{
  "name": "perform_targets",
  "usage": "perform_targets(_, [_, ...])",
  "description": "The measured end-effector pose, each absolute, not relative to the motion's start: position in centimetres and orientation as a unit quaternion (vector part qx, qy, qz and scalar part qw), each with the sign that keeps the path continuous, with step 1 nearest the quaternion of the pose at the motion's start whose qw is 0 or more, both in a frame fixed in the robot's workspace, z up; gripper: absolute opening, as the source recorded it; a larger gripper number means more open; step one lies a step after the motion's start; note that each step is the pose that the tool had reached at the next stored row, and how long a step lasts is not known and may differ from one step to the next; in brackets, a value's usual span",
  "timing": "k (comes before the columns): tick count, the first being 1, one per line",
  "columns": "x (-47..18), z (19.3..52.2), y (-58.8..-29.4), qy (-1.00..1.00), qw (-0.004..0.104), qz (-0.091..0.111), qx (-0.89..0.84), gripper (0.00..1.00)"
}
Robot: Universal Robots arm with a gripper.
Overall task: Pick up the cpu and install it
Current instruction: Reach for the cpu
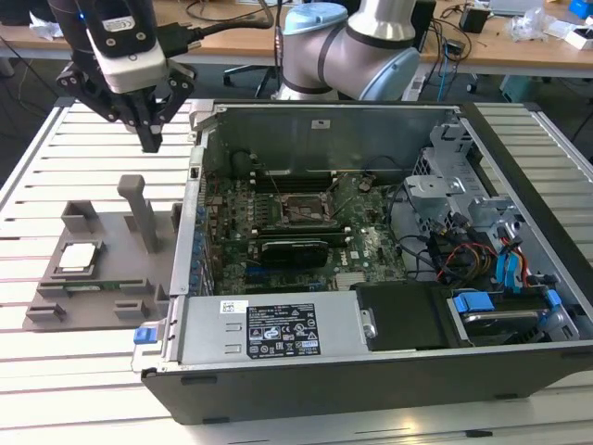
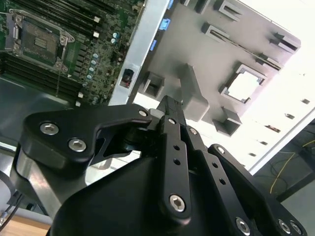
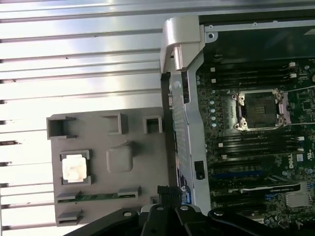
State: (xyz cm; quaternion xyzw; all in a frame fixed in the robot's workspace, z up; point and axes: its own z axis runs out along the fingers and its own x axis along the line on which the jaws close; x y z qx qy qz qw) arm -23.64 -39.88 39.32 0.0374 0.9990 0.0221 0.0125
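— One chip is all we have to fetch, and it is not yet fetched. The cpu sits in a shallow recess of the grey holder tray. That puts it below the pincer, toward the exterior view's left of it and well apart from its tips.

— And the pincer itself?

— We see its fingers together in a single point, clamped on nothing. It hangs in the air, higher than the tray's upright post, which stands below it.

— So which step do we call it?

— The pick-up, we judge, and not begun. To our mind the grasp calls for parted fingers, the tips brought over the chip, and a straight descent. One finger should meet each of two opposite edges, clear of the recess walls.

— And toward the exterior view's right of the pincer?

— The open computer case. On its board is the socket, which looks empty to us. It lies lower than the tips and well apart from them.

— How does the chip lie?

— Flat, metal plate up, its edges square with the tray's. It looks square, so we find no long axis. We cannot tell which corner carries any alignment mark.
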Motion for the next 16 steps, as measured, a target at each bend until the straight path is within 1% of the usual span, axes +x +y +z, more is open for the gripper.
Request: perform_targets(16, [-27.4,39.3,-39.9,0.999,0.013,0.022,0.037,0.11])
